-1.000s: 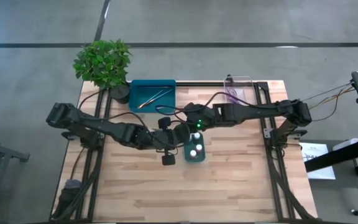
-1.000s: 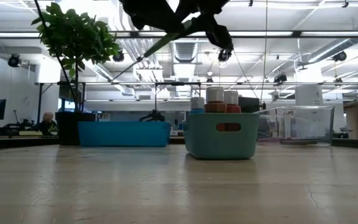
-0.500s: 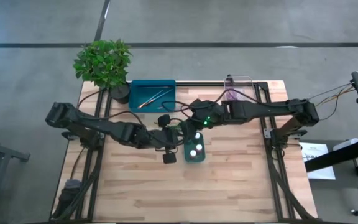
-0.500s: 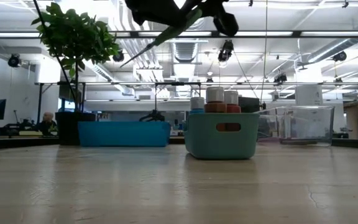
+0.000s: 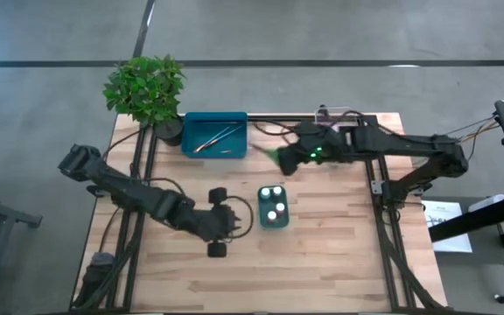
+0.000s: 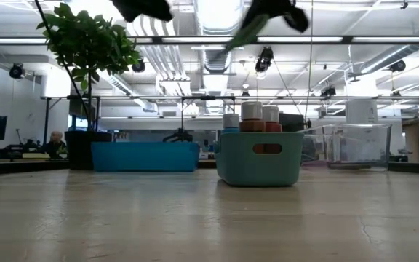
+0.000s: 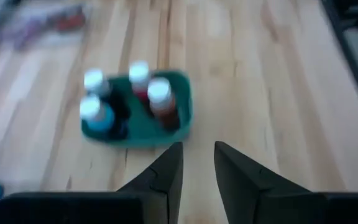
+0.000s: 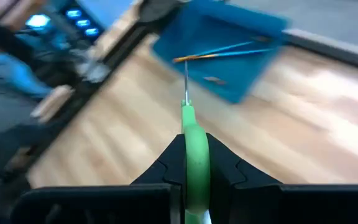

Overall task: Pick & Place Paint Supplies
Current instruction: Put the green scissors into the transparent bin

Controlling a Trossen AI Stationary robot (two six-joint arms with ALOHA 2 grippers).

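Observation:
Several white-capped pots (image 7: 129,93) stand upright in a small teal bin (image 5: 273,220) at the table's middle. My left gripper (image 7: 197,165) hovers open on the bin's near-left side (image 5: 237,220) and holds nothing. My right gripper (image 5: 285,157) is above the table between the bin and the long teal tray (image 5: 234,122), shut on a green-handled tool (image 8: 194,134) with a thin pointed tip; whether it is a brush or scissors does not show. Thin brushes (image 5: 217,136) lie flat in the teal tray. Purple scissors (image 5: 329,133) lie in the clear tray (image 5: 339,114). My right gripper pinches the tool's green handle (image 8: 194,143) between its two fingers. The tool lies along the fingers, and its thin tip (image 8: 186,90) sticks out ahead toward the teal tray (image 8: 229,37). It is lifted clear of the table, high in the low view (image 6: 246,29).
A potted plant (image 5: 145,87) stands at the far-left corner beside the teal tray. The clear tray sits at the far edge, right of centre (image 6: 351,145). Bare wood lies along the near edge and on the right half of the table.
The two grippers, close together over the bin a second ago, have drawn apart. My left gripper has pulled back toward the near-left. My right gripper has carried the green tool toward the far edge and somewhat to the right, staying high above the table.

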